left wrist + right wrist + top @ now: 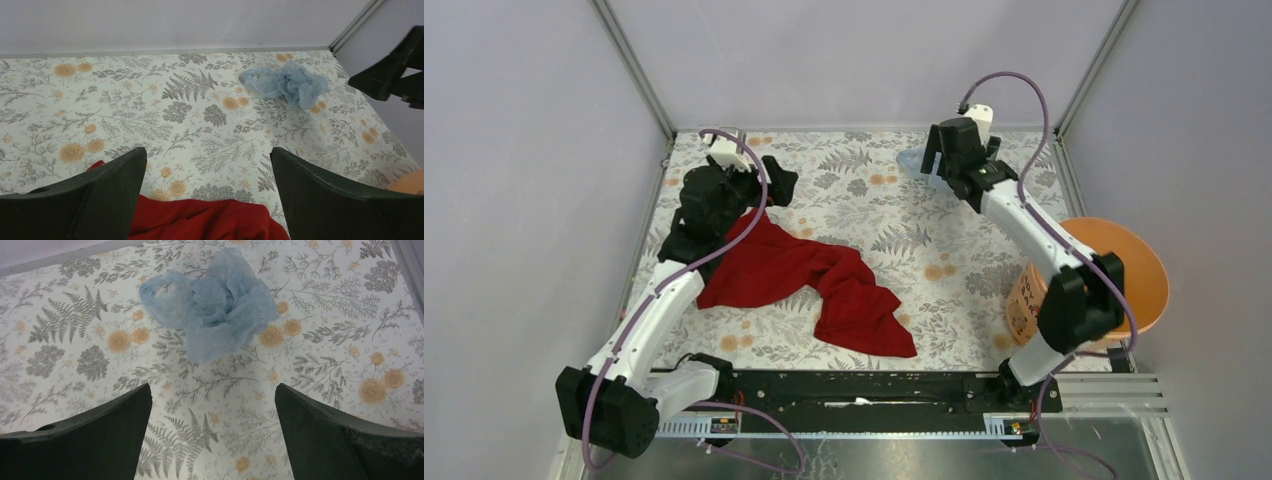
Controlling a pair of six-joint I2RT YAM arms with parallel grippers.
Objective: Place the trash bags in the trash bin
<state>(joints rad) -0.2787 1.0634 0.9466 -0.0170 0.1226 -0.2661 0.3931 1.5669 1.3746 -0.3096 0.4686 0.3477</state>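
Pale grey walls (pixel 844 60) and metal frame posts (pixel 634 70) enclose the desk (pixel 904 220), whose surface carries a print of grey ferns and orange flowers.

Toward the far left corner you see the left gripper (pixel 207 150), its fingers spread wide and holding nothing, over the end of a crumpled red cloth (pixel 824 275). That cloth trails from there toward the middle of the near edge.

Right of centre, close to the far edge, the trash bag (pixel 220 305) lies bunched and flat on the print. The right gripper (pixel 212 387) hovers just short of it, fingers wide apart and empty, with the bag beyond the tips rather than between them.

At the right edge, toward the near corner, sits the trash bin (pixel 1149 270), partly hidden by the right arm and well apart from the bag.
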